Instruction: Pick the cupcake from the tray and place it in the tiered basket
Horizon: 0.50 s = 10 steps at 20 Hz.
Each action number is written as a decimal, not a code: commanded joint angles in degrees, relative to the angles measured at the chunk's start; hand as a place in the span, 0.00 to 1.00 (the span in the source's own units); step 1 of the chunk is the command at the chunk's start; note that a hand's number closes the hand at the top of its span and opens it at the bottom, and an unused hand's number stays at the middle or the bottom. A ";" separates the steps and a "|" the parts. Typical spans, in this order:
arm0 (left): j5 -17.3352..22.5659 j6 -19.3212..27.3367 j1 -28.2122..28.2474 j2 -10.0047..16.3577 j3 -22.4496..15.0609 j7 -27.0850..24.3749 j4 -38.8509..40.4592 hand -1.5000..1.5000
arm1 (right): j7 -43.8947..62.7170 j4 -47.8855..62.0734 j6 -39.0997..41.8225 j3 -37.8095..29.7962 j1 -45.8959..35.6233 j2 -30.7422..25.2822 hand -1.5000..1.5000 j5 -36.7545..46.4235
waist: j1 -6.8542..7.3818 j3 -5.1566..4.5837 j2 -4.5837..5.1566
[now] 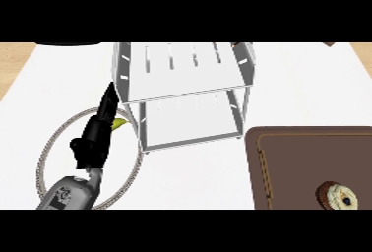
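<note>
**On the tray at the lower right, the cupcake sits apart from the hand**

At the near right corner of the white counter (189, 172) lies a brown tray (305, 157), and the cupcake (338, 196) stands in its near part, close to the view's lower edge, pale icing on top and a dark base. The tiered basket (181, 74), white with two slatted shelves one above the other, stands toward the far middle of the counter, just beyond the tray's far left corner; both shelves are bare.

The left hand (93, 142) rises from its grey forearm at the lower left, over a round plate (51, 140) with a grey-beige rim. Its fingers (109, 101) are straight and released, holding nothing, their tips pointing away and ending just beside the basket's left post. A small yellow-green thing (120, 123) shows on the plate right at the hand's edge, partly hidden by it. The hand is well apart from the cupcake. The right hand does not show.
</note>
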 commanded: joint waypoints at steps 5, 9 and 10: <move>-0.13 -0.58 1.03 -0.39 -0.05 -1.28 0.27 0.50 | -7.06 -4.30 13.30 0.29 -1.42 2.67 0.00 5.86 | 0.87 0.04 0.09; -0.45 0.15 -0.44 -1.16 0.03 0.27 0.61 0.50 | -9.16 -6.58 12.68 -0.44 -3.11 3.97 0.00 6.89 | 0.65 0.21 0.16; -0.60 -0.52 1.44 -0.55 -0.34 -1.38 0.12 0.50 | -9.79 -5.93 12.84 -1.28 -4.26 3.27 0.00 6.91 | 1.23 0.12 0.09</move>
